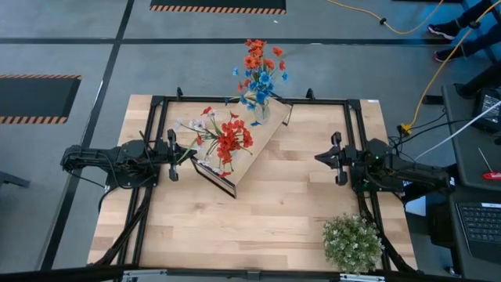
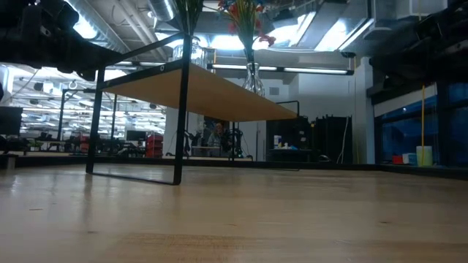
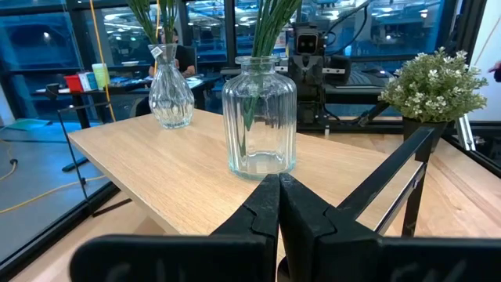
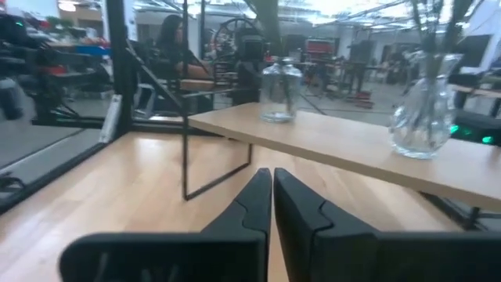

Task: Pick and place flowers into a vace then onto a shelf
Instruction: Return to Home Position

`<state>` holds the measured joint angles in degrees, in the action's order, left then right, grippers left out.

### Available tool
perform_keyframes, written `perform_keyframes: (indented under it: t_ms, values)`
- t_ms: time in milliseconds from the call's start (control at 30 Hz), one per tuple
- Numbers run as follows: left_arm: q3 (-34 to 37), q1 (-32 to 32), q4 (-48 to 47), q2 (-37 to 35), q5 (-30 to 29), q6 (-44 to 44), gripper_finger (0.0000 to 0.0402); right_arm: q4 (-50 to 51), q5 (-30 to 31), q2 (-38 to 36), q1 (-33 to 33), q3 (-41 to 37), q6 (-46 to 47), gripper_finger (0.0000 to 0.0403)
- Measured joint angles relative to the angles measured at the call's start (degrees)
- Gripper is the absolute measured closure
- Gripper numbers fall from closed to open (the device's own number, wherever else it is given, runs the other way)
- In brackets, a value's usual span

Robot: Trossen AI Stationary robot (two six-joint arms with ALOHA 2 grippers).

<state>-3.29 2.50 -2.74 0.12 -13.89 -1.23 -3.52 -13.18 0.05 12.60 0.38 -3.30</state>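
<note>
From overhead I see the shelf lying slantwise at centre frame; the jar vase with red flowers stands at its lower-left end, the curved vase with red and blue flowers at its upper-right end; my left gripper sits left of centre, just beside the shelf, fingers pressed together, holding nothing; the right gripper sits right of centre, well apart, likewise closed and empty; a bushy plant stands at lower right.
</note>
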Motion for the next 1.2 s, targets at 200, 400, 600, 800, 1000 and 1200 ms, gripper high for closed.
perform_keyframes:
  t_ms: [200,400,600,800,1000,1200]
  values:
    - [0.0,0.0,0.0,0.0,0.0,0.0,0.0398,0.3,0.2,0.0,-6.6,0.0,-0.2,0.0383]
    - [0.0,0.0,0.0,0.0,0.0,0.0,0.0398,0.3,0.3,0.0,-13.2,0.0,0.8,0.0383]
    - [0.0,0.0,0.0,0.0,-0.1,0.0,0.0398,0.2,0.7,0.2,-14.3,0.0,2.3,0.0383]
    - [0.0,0.0,0.0,0.0,-0.1,0.0,0.0398,0.2,0.7,0.2,-14.3,0.0,2.4,0.0383]
    - [0.0,0.0,0.0,0.0,-0.1,0.0,0.0398,0.2,0.7,0.2,-14.3,0.0,2.5,0.0383]
    - [0.0,0.0,0.0,0.0,0.0,0.0,0.0398,0.2,0.6,0.2,-14.3,0.0,2.4,0.0383]
